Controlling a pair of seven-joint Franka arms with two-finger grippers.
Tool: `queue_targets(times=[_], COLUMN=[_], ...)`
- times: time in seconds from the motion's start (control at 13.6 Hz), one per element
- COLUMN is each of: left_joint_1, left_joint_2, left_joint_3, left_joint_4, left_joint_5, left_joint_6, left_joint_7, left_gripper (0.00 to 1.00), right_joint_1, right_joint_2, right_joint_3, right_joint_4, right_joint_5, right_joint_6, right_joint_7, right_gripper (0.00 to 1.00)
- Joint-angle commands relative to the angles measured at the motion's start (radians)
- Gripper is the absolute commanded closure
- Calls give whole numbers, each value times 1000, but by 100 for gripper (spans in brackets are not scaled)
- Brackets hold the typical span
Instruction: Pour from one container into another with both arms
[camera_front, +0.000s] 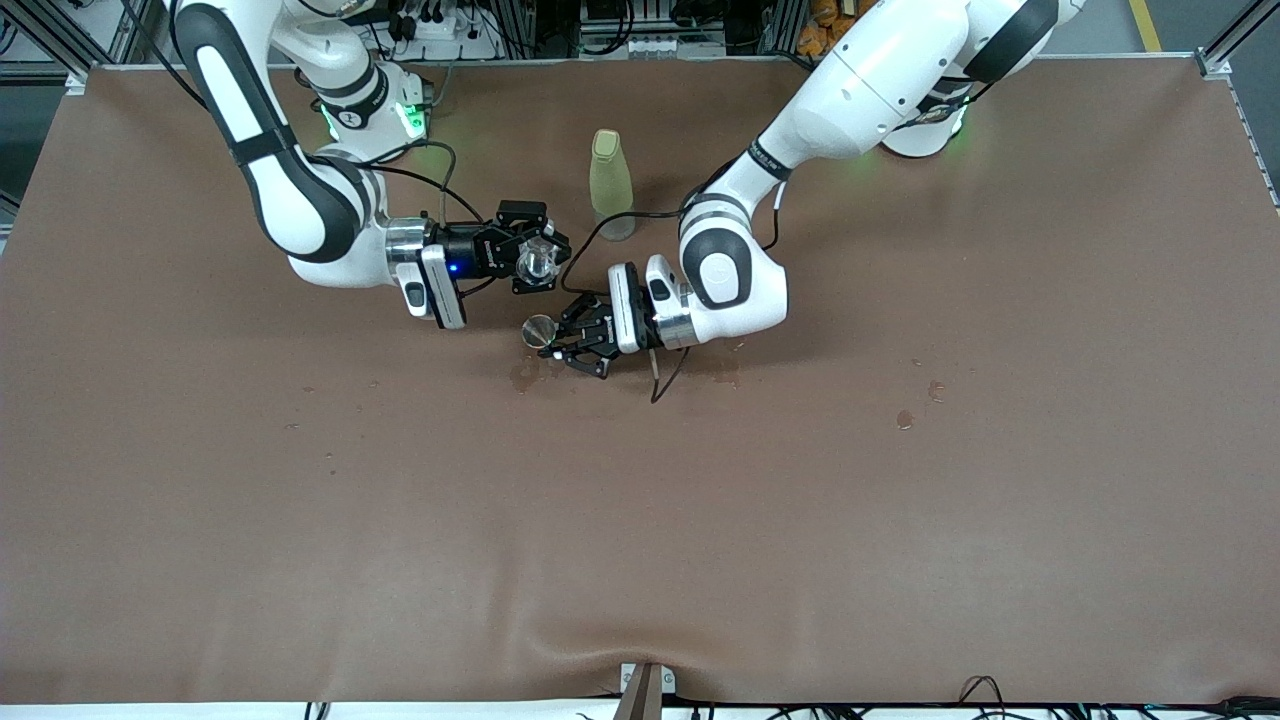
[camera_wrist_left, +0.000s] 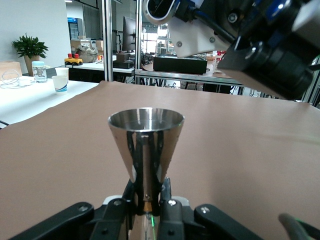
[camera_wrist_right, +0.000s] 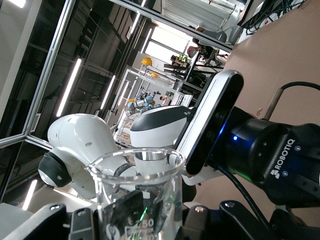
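My left gripper (camera_front: 556, 338) is shut on the waist of the steel jigger (camera_front: 540, 329), which it holds upright low over the middle of the table. In the left wrist view the jigger (camera_wrist_left: 146, 142) rises between the fingers (camera_wrist_left: 169, 200), its open rim up. My right gripper (camera_front: 535, 262) is shut on the tiny clear glass cup (camera_front: 536, 261), up in the air beside and above the jigger. The right wrist view shows the glass cup (camera_wrist_right: 137, 192) clamped, with the room leaning steeply around it. I cannot see liquid in either container.
A tall yellow-green bottle (camera_front: 611, 185) stands upright on the brown table (camera_front: 300, 520), farther from the front camera than both grippers. Damp spots mark the table under the jigger (camera_front: 525, 375) and toward the left arm's end (camera_front: 905, 418). A cable (camera_front: 668, 378) hangs from the left wrist.
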Motion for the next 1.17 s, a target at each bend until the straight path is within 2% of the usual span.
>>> queue_targets(times=[0.0,1.1], left_joint_1=[-1,-5], left_joint_2=[-7,-7], left_joint_3=[-5,-5], left_joint_4=[1,-1], left_joint_5=[-34,-34], left_joint_6=[12,12], left_joint_7=[19,18], left_gripper=[100,100], right_joint_1=[-1,-12], right_joint_2=[-40,-40], right_joint_3=[6,3], right_joint_4=[-26,-29], right_joint_5=[27,50], right_joint_6=[7,10], right_joint_7=[70,162], right_gripper=[100,100])
